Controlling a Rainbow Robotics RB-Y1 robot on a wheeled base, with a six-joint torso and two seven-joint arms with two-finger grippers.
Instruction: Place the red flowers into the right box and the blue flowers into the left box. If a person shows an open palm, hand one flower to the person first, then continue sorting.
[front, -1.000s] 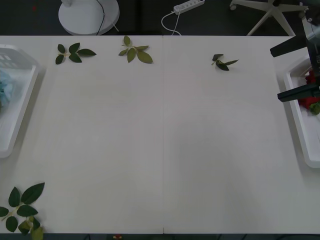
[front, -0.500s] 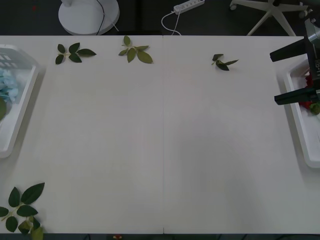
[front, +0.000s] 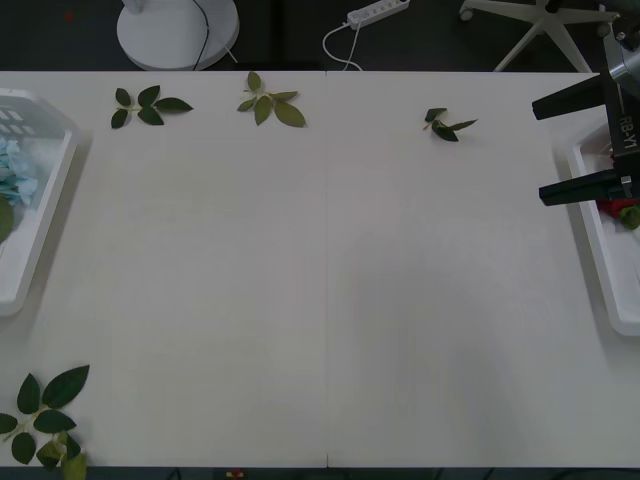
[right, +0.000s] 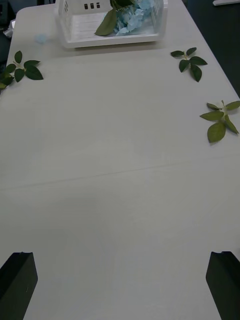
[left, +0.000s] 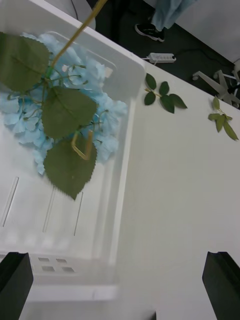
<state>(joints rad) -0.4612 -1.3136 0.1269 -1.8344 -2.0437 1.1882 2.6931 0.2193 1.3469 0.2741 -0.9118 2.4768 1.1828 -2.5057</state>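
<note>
The right box (front: 600, 250) sits at the table's right edge with red flowers (front: 621, 208) lying in it. My right gripper (front: 572, 145) hovers over that box's inner rim, open, its black fingers empty; in the right wrist view the right gripper (right: 120, 282) faces bare table. The left box (front: 30, 250) at the left edge holds blue flowers (front: 12, 168). My left gripper (left: 117, 290) stands open near the left box's front end, back from the blue flowers (left: 70, 100) and their big leaves. The left box (right: 112, 37) and blue flowers (right: 132, 17) also show far off in the right wrist view.
Loose leaf sprigs lie on the white table: two at the back left (front: 150, 103) (front: 268, 103), one at the back right (front: 445, 123), one at the front left corner (front: 45, 415). A power strip (front: 378, 12) and a chair base (front: 545, 20) stand beyond the far edge.
My right gripper has drifted a little left and back from the right box, staying open. The blue flowers have shifted slightly in the left box, and a leaf now shows.
</note>
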